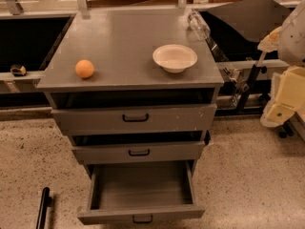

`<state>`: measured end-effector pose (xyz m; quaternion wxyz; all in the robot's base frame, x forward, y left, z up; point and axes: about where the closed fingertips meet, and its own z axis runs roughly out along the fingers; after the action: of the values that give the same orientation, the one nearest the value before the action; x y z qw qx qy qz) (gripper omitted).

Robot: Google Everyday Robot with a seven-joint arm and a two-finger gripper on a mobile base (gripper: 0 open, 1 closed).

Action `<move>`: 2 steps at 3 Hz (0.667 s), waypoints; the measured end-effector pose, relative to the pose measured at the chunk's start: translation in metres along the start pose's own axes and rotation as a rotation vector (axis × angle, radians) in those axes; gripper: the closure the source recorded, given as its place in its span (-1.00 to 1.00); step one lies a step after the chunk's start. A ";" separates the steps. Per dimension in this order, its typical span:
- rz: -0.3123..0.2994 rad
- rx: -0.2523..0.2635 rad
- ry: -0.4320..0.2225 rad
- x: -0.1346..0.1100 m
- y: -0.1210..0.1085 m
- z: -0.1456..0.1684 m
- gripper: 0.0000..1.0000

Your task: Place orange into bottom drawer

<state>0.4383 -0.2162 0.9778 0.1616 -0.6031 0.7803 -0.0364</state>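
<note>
The orange point(84, 68) is small and round and sits on the left front part of the grey cabinet top point(124, 42). The bottom drawer point(142, 187) is pulled out towards me, a grey tray with nothing in it and a small dark handle on its front. The middle drawer and top drawer stand slightly ajar above it. My gripper point(279, 109) with its cream-coloured arm is at the far right edge of the view, beside the cabinet and higher than its top, well away from the orange and holding nothing that shows.
A white shallow bowl point(175, 57) sits on the right of the cabinet top. A clear plastic bottle point(198, 26) lies at the top's back right edge. A black bar point(43, 207) stands on the speckled floor at the lower left. Dark bins flank the cabinet.
</note>
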 end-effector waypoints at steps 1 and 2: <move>0.000 0.000 0.000 0.000 0.000 0.000 -1.00; -0.054 -0.026 -0.004 -0.040 -0.013 0.025 -1.00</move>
<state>0.4660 -0.1781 0.9660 0.1544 -0.6260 0.7638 -0.0295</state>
